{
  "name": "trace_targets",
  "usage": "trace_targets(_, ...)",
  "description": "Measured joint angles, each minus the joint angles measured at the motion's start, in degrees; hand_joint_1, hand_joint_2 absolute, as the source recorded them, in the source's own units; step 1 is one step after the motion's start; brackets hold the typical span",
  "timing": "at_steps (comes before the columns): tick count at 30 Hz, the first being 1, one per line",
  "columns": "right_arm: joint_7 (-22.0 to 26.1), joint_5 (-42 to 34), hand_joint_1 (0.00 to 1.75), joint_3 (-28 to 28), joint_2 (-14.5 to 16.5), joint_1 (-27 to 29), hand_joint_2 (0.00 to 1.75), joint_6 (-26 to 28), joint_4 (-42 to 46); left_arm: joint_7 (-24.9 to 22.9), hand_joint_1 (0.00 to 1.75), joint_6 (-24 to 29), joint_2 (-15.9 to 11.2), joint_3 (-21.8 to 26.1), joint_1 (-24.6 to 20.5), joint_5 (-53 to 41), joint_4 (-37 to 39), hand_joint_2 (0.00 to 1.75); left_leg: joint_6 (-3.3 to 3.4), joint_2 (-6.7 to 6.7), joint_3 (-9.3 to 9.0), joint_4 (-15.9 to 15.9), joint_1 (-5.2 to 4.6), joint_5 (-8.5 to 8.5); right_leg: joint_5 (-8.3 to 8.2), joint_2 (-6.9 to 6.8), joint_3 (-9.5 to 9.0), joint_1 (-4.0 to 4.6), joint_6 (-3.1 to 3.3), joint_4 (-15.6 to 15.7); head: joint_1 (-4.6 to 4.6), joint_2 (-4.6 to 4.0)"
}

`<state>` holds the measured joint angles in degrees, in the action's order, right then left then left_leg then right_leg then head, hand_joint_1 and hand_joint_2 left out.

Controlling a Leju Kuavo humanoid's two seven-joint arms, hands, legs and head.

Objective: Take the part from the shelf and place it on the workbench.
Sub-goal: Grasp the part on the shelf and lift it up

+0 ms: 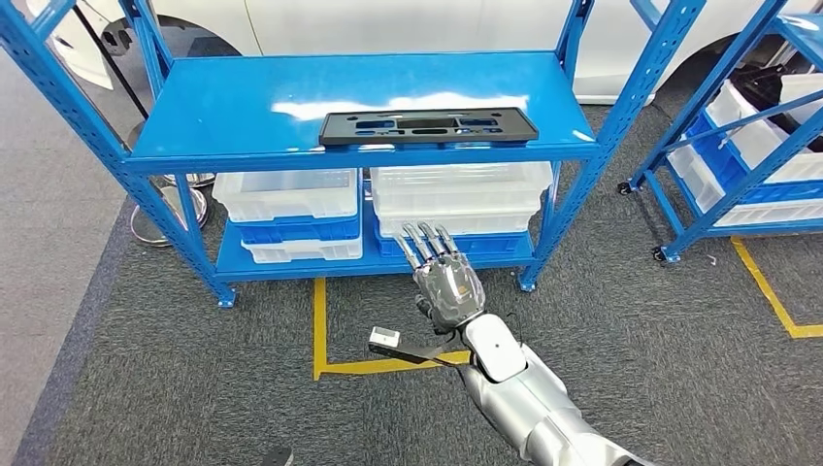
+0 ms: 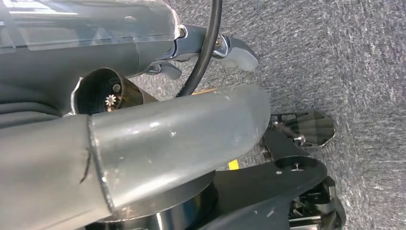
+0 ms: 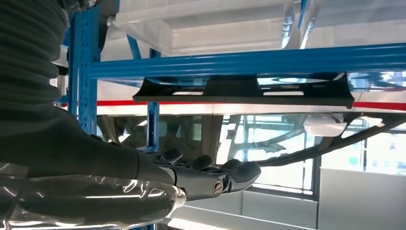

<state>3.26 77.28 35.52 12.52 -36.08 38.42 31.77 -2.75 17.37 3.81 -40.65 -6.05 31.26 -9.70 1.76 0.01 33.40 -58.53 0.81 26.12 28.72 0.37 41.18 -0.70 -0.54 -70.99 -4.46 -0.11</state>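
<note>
A flat black plastic part (image 1: 428, 126) with several cut-outs lies near the front edge of the blue shelf's top board (image 1: 252, 107). My right hand (image 1: 442, 277) is raised in front of the shelf, above the board's height, fingers stretched out and apart, holding nothing. In the right wrist view the same part (image 3: 244, 91) rests on the blue shelf edge (image 3: 249, 62), well clear of my right hand (image 3: 210, 175). The left wrist view looks down at grey carpet, with my left hand (image 2: 143, 143) close to the lens and nothing visible in its grasp.
Clear plastic bins (image 1: 286, 194) (image 1: 461, 194) sit on the lower shelf. A second blue rack (image 1: 747, 136) with white bins stands at the right. Yellow tape lines (image 1: 320, 330) mark the grey carpet. A white car body (image 1: 388, 24) is behind the shelf.
</note>
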Motion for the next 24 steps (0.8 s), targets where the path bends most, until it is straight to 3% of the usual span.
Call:
trace_targets(2,0.0,-0.1,0.0,0.0,0.0,-0.1,1.75,0.0,0.0,0.0,0.0,0.0,0.1,0.0,0.0,0.0,0.0,0.0,-0.23,-0.08,-0.64,0.0,-0.21,0.55,-3.75,-0.09,-2.99,0.39,0.91,7.1,0.0,0.0)
trace_targets(3,0.0,-0.2,0.0,0.0,0.0,-0.1,1.75,-0.1,0.1,0.0,0.0,0.0,0.1,0.0,-0.1,0.0,0.0,0.0,-0.45,-0.1,-0.77,-0.1,-0.3,0.76,-4.42,-0.17,-4.12,0.6,1.26,9.6,0.0,0.0)
trace_targets(5,0.0,-0.3,0.0,0.0,0.0,-0.2,1.75,-0.1,0.1,0.0,0.0,0.1,0.2,0.0,-0.2,0.0,0.0,0.0,-1.06,-0.05,-0.82,0.0,-0.35,1.0,-3.98,-0.19,-4.81,0.91,1.58,11.0,0.04,0.0)
trace_targets(8,-0.1,-0.3,0.0,0.0,0.1,-0.2,1.75,-0.1,0.3,0.0,0.0,0.2,0.2,0.0,-0.3,0.0,0.0,0.0,-1.98,0.1,-0.59,-1.2,-0.26,2.21,-3.87,-0.09,-5.99,0.3,2.14,12.4,0.12,0.0)
trace_targets(9,-0.1,-0.3,0.0,0.0,0.2,-0.2,1.75,-0.1,0.3,0.0,0.0,0.2,0.2,0.0,-0.3,0.0,0.0,0.0,-2.21,0.09,0.41,-3.5,-0.23,3.36,-3.86,-0.13,-6.5,0.05,2.37,12.8,0.18,0.0)
trace_targets(11,-0.1,-0.3,0.0,0.1,0.3,-0.2,1.75,-0.1,0.3,0.0,0.0,0.2,0.2,-0.1,-0.2,0.0,0.0,0.0,-2.65,0.05,4.26,-10.7,0.01,6.08,-3.54,-0.2,-7.07,0.03,2.69,12.9,0.28,0.0)
trace_targets(13,-0.1,-0.3,0.0,0.1,0.4,-0.1,1.75,-0.1,0.3,0.0,0.0,0.2,0.2,-0.1,-0.1,0.0,0.0,0.0,-3.11,0.07,7.57,-15.3,0.31,6.35,-3.03,-0.14,-7.52,-0.02,2.65,12.8,0.27,0.0)
trace_targets(14,-0.1,-0.3,0.0,0.1,0.4,0.0,1.75,-0.1,0.3,0.0,0.0,0.2,0.2,-0.1,-0.1,0.0,0.0,0.0,-3.28,0.08,7.82,-14.6,0.46,4.84,-2.7,-0.08,-7.82,-0.08,2.52,12.7,0.27,0.0)
trace_targets(15,-0.1,-0.3,0.0,0.1,0.4,0.0,1.75,-0.1,0.3,0.0,0.0,0.2,0.2,-0.1,0.0,0.0,0.0,0.0,-3.42,0.1,7.04,-11.9,0.61,2.47,-2.27,-0.01,-8.18,-0.18,2.32,12.5,0.28,0.0)
trace_targets(17,-0.1,-0.3,0.0,0.2,0.5,0.0,1.75,-0.2,0.3,0.0,0.0,0.2,0.2,-0.1,-0.1,0.0,0.0,0.0,-3.54,0.08,4.23,-4.8,0.71,-1.4,-1.21,0.1,-8.69,-0.24,1.62,11.8,0.31,0.0)
trace_targets(18,-0.1,-0.3,0.0,0.2,0.5,0.0,1.75,-0.2,0.3,0.0,0.0,0.2,0.2,-0.1,-0.1,0.0,0.0,0.0,-3.31,0.01,3.18,-2.5,0.66,-2.12,-0.8,0.16,-8.74,-0.19,1.23,11.5,0.34,0.0)
trace_targets(22,-0.1,-0.4,0.0,0.2,0.5,-0.1,1.75,-0.2,0.4,0.0,0.0,0.2,0.2,-0.1,-0.1,0.0,0.0,0.0,-1.64,-0.24,2.37,-0.9,0.45,-1.34,0.01,0.16,-8.74,-0.12,-0.08,11.1,0.38,0.0)
trace_targets(24,-0.1,-0.6,0.0,0.2,0.5,-0.2,1.75,-0.2,0.6,0.0,0.0,0.3,0.2,-0.1,-0.2,0.0,0.0,0.0,-0.83,-0.23,1.82,-0.7,0.56,-1.09,1.69,-0.02,-7.29,-0.23,-0.55,7.9,0.36,0.0)
